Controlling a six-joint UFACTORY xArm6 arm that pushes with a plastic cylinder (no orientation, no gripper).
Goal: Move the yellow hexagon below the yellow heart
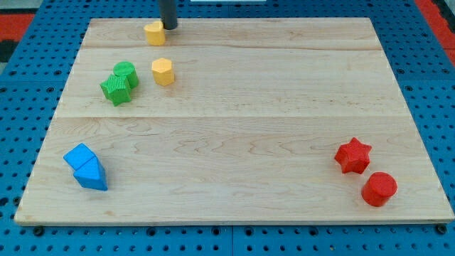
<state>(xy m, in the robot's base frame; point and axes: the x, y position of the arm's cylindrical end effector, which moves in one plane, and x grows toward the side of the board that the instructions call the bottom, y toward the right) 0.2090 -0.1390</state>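
The yellow heart [154, 33] lies near the view's top edge of the wooden board [234, 128], left of centre. The yellow hexagon [163, 72] sits a short way below it, slightly to the right. My tip [169, 27] is at the view's top, just right of the yellow heart and touching or almost touching it. The rod rises out of the view above it. The tip is well above the hexagon.
A green star [116, 89] and a green cylinder [126, 74] sit together left of the hexagon. Two blue blocks [86, 168] lie at the lower left. A red star [353, 156] and a red cylinder [379, 189] lie at the lower right.
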